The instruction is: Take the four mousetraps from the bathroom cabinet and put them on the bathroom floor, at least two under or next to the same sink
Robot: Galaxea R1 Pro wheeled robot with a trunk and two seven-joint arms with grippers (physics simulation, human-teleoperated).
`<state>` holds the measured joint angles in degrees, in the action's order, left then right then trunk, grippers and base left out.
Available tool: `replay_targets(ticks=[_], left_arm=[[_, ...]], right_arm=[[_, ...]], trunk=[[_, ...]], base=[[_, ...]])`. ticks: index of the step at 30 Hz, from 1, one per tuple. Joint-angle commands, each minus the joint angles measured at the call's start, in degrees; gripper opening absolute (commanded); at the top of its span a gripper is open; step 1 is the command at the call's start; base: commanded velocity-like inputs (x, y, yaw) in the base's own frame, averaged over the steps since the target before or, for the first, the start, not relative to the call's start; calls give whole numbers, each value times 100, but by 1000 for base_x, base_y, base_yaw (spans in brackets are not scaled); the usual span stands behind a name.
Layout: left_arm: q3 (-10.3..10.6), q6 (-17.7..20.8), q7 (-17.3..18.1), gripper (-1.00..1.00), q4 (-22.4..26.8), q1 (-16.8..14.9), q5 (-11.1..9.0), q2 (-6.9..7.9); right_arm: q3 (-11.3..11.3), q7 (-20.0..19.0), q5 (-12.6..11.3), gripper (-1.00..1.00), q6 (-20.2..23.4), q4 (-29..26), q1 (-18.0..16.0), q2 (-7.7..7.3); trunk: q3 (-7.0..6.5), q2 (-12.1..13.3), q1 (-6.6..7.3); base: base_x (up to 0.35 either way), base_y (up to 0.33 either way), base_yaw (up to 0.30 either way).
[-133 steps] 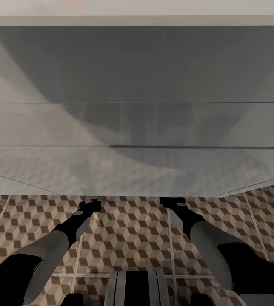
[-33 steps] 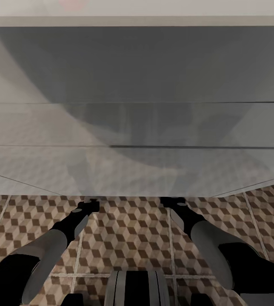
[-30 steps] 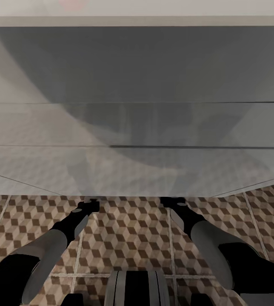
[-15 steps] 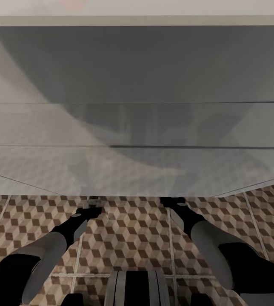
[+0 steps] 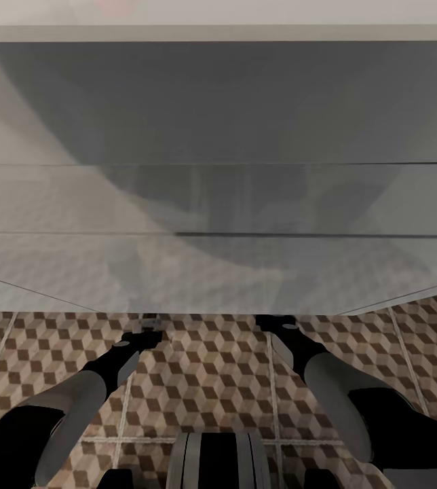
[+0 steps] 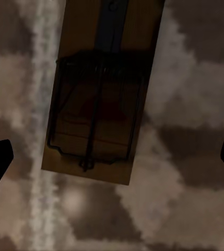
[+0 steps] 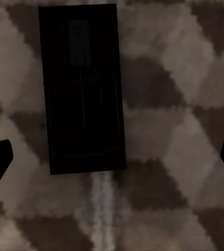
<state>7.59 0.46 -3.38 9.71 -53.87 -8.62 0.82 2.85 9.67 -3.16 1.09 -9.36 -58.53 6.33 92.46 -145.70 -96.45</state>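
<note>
While each tool (image 6: 112,157) (image 7: 112,157) hangs spread wide—empty—a mousetrap (image 6: 98,99) (image 7: 83,89) lies flat on the bathroom floor (image 5: 205,367) between its fingertips.

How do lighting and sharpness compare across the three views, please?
Head view: evenly lit, floor pattern crisp, broad soft shadow across the white unit. Left wrist view: dim and blurry, yet the mousetrap wire is readable. Right wrist view: darker; its mousetrap is nearly a black slab.

A pale strip (image 5: 279,10) bearing a faint pink blot (image 5: 113,7)
</note>
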Motion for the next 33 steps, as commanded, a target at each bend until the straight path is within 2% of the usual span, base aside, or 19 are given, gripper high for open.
replay_targets(ticks=[1,9,33], left_arm=[[50,3,-23,100,4,-1,-58,1],[58,-98,-23,100,5,-1,-54,-2],[82,-1096,-91,100,124,-1,-35,-25]], right_arm=[[31,26,-34,100,12,-4,-1,0],[31,26,-32,100,7,-4,-1,0],[31,26,-27,100,-34,-4,-1,8]], trunk=[[3,-1,1],[3,-1,1],[3,-1,1]], base=[[0,0,0],[0,0,0],[0,0,0]])
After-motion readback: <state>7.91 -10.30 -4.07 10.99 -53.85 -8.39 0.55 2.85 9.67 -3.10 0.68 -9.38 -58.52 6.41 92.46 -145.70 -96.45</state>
